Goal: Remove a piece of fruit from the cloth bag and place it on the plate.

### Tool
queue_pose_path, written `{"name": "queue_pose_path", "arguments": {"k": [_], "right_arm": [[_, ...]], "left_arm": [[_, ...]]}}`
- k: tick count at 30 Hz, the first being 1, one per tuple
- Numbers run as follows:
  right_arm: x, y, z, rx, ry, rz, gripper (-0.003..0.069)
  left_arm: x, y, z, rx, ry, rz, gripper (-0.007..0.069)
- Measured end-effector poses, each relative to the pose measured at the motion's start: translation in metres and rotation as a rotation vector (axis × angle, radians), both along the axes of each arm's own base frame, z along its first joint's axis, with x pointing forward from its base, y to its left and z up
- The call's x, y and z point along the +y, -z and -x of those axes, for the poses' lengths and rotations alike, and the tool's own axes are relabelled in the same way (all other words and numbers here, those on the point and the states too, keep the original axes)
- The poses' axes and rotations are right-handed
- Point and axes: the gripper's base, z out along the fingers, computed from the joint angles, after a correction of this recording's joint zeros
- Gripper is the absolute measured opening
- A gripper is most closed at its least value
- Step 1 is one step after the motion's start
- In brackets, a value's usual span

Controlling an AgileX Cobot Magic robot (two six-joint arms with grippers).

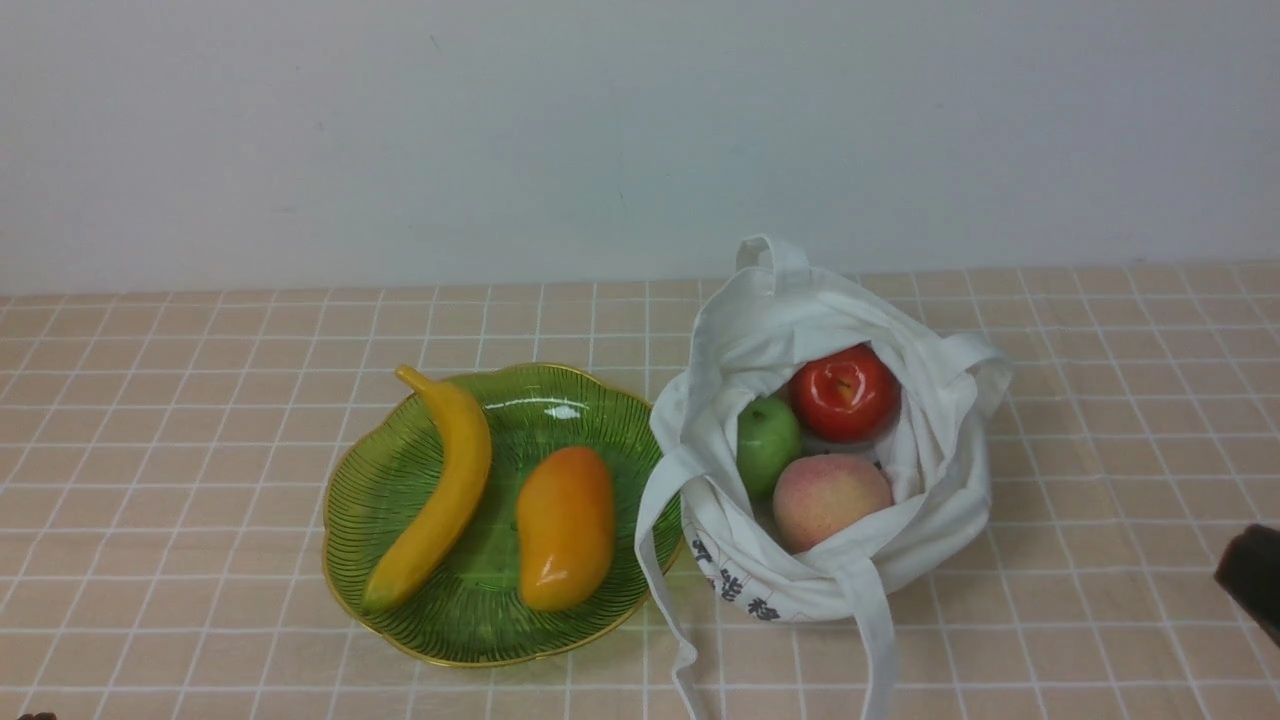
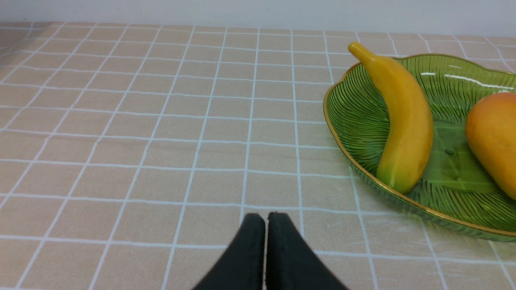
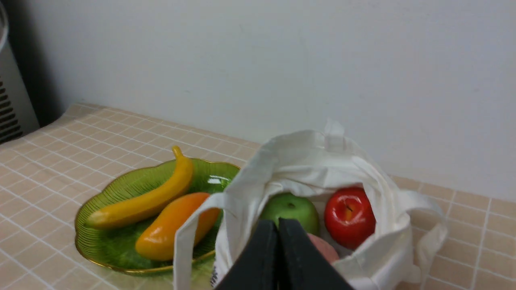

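The orange-yellow mango (image 1: 565, 527) lies on the green plate (image 1: 575, 392) beside a yellow banana (image 1: 440, 490). The white cloth bag (image 1: 760, 330) stands open just right of the plate, holding a red apple (image 1: 845, 393), a green apple (image 1: 766, 440) and a pinkish peach (image 1: 830, 497). My right gripper (image 3: 278, 220) is shut and empty, near the bag; only a dark part of it shows at the front view's right edge (image 1: 1252, 575). My left gripper (image 2: 266, 215) is shut and empty over bare cloth, left of the plate (image 2: 354, 100). The mango (image 3: 169, 227) and bag (image 3: 306, 161) also show in the right wrist view.
A peach checked tablecloth (image 1: 200, 420) covers the table, with a white wall behind. The bag's long straps (image 1: 880, 640) trail toward the front edge. A grey appliance (image 3: 10, 108) stands at the table's far left corner in the right wrist view.
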Motion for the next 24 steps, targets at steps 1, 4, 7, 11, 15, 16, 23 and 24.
{"name": "queue_pose_path", "arguments": {"k": [1,4,7,11,15,16,23,24], "right_arm": [[-0.003,0.008,0.001,0.006,0.029,0.002,-0.0015],[-0.012,0.025,0.004,0.016,0.12,0.001,-0.0015],[-0.022,0.048,0.008,0.031,0.247,-0.007,-0.0015],[-0.032,0.08,0.013,0.066,0.4,-0.004,-0.0015],[-0.036,0.094,0.015,0.081,0.455,-0.001,-0.0015],[-0.036,0.095,0.015,0.081,0.464,-0.002,-0.0015],[-0.037,0.095,0.015,0.09,0.472,-0.001,-0.0015],[-0.037,0.095,0.015,0.09,0.473,-0.001,-0.0015]], "left_arm": [[0.0,0.0,0.0,0.0,0.0,0.0,-0.0008],[0.0,0.0,0.0,0.0,0.0,0.0,-0.0008],[0.0,0.0,0.0,0.0,0.0,0.0,-0.0008],[0.0,0.0,0.0,0.0,0.0,0.0,-0.0008],[0.0,0.0,0.0,0.0,0.0,0.0,-0.0008],[0.0,0.0,0.0,0.0,0.0,0.0,-0.0008],[0.0,0.0,0.0,0.0,0.0,0.0,-0.0008],[0.0,0.0,0.0,0.0,0.0,0.0,-0.0008]]}}
